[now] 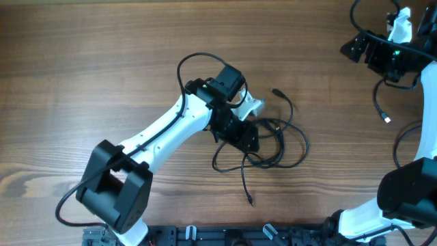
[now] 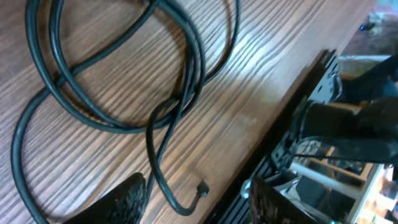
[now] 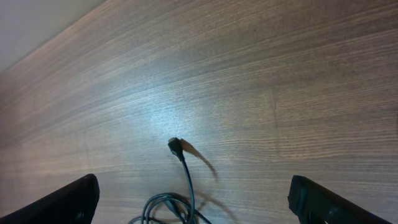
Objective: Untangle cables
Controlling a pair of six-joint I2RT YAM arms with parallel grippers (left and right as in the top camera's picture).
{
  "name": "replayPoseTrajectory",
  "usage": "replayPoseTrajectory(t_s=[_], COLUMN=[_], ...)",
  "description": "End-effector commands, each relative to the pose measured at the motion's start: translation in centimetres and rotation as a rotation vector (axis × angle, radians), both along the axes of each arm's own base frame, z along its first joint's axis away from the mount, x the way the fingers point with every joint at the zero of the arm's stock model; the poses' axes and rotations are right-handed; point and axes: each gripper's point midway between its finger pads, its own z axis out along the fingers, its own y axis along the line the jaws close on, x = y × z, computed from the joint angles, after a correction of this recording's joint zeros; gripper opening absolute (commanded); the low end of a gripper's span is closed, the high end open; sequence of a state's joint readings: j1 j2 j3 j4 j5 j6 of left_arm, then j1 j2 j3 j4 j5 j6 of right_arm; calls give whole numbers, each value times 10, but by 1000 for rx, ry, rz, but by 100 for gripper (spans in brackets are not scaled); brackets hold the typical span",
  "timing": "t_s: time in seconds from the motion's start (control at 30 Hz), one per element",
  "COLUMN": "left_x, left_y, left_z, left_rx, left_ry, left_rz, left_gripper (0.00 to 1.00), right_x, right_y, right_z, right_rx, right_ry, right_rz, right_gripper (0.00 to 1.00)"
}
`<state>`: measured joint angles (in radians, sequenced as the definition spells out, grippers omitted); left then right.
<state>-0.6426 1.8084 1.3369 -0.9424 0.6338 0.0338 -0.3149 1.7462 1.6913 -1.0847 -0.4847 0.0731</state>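
Observation:
The cables (image 1: 283,147) lie as a loose tangle of thin black loops at the table's middle, one plug end (image 1: 251,200) trailing toward the front and another (image 1: 276,91) toward the back. My left gripper (image 1: 246,140) hangs over the tangle's left side. In the left wrist view its gripper (image 2: 199,202) is open, the loops (image 2: 124,93) lie ahead of it, and one strand with its plug (image 2: 202,188) runs between the fingers, ungripped. My right gripper (image 1: 351,48) is far off at the back right. It (image 3: 196,199) stands wide open, facing a plug (image 3: 175,147) and loops (image 3: 168,208).
A separate thin black cord (image 1: 377,99) with a silvery plug (image 1: 387,120) lies at the right beside the right arm. A black rail (image 1: 225,236) runs along the front edge and shows in the left wrist view (image 2: 298,124).

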Motion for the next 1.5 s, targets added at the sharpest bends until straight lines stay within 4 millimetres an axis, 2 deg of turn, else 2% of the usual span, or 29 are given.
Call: replayPoseTrajectory(t_s=[0.0, 0.07, 0.13, 0.27, 0.43, 0.63, 0.77, 0.8, 0.93, 1.1, 1.23, 1.3, 1.33, 1.4, 1.47], left_x=[-12, -19, -25, -24, -25, -26, -22, -18, -1, 29, 59, 65, 66, 68, 69], left_y=[4, 2, -2, -10, -7, -9, -10, -8, -9, -11, -1, 10, 15, 34, 59], left_z=[-27, -41, -53, -55, -64, -64, -65, -66, -55, 3, 88, 137, 154, 201, 239], left_rx=[36, 47, 61, 52, 130, 130, 133, 152, 189, 179, 129, 78, 55, 7, -14], left_ry=[25, 39, 45, 15, -21, -28, -45, -60, -113, -281, -519, -646, -694, -828, -935], left_rz=[-70, -88, -108, -119, -113, -120, -117, -101, -41, 37, 194, 264, 290, 375, 496], left_gripper=[55, 54, 49, 44, 38, 28, 6, 4, 4, 4, 4, 4, 4, 4, 4], right_x=[0, 0, 0, -1, 0, -1, 0, 0, -1, -1, -1, -1, -1, -1, -1], right_y=[-2, -2, -2, -2, -2, -2, -2, -2, -2, -2, -2, -2, -2, -1, 0], right_z=[9, 9, 9, 9, 9, 9, 9, 9, 9, 9, 9, 9, 9, 9, 9], right_rx=[-34, -33, -33, -33, -33, -33, -33, -33, -33, -33, -32, -32, -31, -31, -28], right_ry=[-28, -26, -25, -25, -25, -25, -25, -25, -25, -25, -24, -24, -23, -21, -22], right_rz=[10, 10, 10, 10, 10, 10, 10, 10, 11, 10, 10, 11, 11, 13, 15], right_gripper=[99, 100, 100, 99, 99, 99, 99, 99, 99, 100, 100, 99, 99, 99, 99])
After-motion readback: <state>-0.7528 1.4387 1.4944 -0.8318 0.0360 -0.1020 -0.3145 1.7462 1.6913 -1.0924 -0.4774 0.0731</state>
